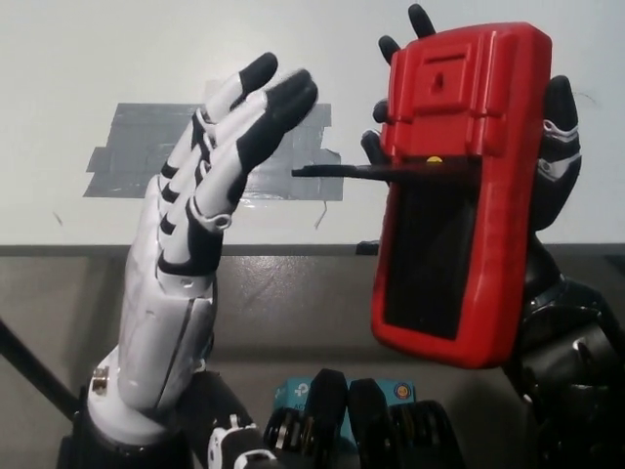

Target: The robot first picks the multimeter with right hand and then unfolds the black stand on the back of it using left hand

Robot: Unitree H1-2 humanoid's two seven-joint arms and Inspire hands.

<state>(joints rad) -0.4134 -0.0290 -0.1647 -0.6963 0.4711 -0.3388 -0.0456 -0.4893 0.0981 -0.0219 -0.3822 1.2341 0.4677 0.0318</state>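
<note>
At three o'clock, the black right hand (547, 186) grips the red multimeter (454, 195) upright, back toward the camera, its black stand (366, 172) swung out toward nine o'clock. Just beside the stand's tip, the white left hand (200, 234) is raised, fingers extended and holding nothing, above grey tape (127, 156) on the table (98, 49).

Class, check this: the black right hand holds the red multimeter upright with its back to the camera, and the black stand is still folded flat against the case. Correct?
Not quite. In the head view the black stand is swung out from the red multimeter, pointing toward the open left hand. The right hand does hold it upright, back to the camera.
</note>
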